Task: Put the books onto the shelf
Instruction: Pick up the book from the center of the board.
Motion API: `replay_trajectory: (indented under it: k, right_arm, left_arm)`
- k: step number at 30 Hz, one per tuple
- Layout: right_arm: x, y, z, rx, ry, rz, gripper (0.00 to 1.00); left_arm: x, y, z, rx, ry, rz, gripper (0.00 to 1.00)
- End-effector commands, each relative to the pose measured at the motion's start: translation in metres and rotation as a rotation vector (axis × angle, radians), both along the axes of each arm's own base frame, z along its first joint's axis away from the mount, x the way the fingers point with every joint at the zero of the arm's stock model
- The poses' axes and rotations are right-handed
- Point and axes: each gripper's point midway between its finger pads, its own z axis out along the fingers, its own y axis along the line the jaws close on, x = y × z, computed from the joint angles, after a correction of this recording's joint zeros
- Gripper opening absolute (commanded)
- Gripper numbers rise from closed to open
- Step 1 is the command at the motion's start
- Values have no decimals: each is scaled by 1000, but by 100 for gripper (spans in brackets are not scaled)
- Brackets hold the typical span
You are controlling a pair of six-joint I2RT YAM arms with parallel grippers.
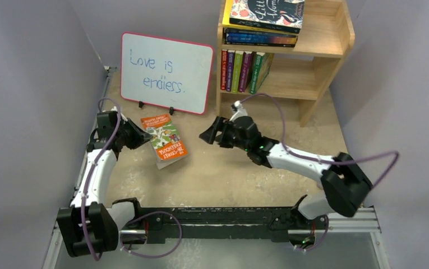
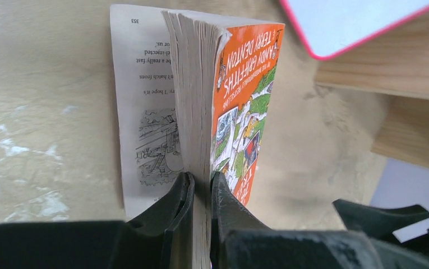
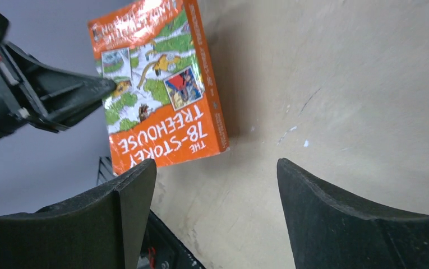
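Pinching orange book (image 2: 245,106) in closed left gripper (image 2: 202,188), apparently missing one loose page; right gripper (image 3: 215,190) gaping, empty; tipping it up gently near whiteboard.

My table (image 1: 229,174) is a pale, sandy board, scuffed, with whitish smears and small scratches showing up close. Plain lilac-grey walls (image 1: 27,84) close it in on the left, right and back, meeting in a corner behind. A whiteboard (image 1: 166,73) with a pink edge stands propped on small black feet at the back left, with "Love is endless." handwritten in blue. Along the near edge runs a metal rail (image 1: 346,225). The light is soft and even.
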Motion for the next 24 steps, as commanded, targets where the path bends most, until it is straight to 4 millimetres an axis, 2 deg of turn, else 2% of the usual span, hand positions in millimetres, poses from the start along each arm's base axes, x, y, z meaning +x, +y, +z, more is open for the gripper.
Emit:
replay_trajectory:
  k: [1,4,8,12,16,20,22,24]
  right_arm:
    - [9,-45,37,-9,-119,-50,81]
    - [7,-66,61,-24,-191,-47,85]
    - [-5,-75,97,-28,-285,26,89]
    - [-18,-71,135,3,-336,105,96]
    - [-26,-69,163,32,-342,134,99]
    - [-40,-53,198,112,-391,255,99]
    - [-37,-49,218,119,-446,272,99]
    - [-35,-41,227,123,-452,307,99]
  left_arm:
    - [13,-35,74,-86,-270,-178,0]
    - [6,-55,95,-92,-344,-276,0]
    - [-10,-81,129,-103,-479,-408,0]
    - [-30,-95,168,-121,-645,-493,0]
    - [-53,-106,199,-130,-785,-566,0]
    - [-71,-116,217,-154,-869,-634,0]
    - [-76,-119,224,-158,-896,-659,0]
    - [-82,-122,230,-160,-921,-686,0]
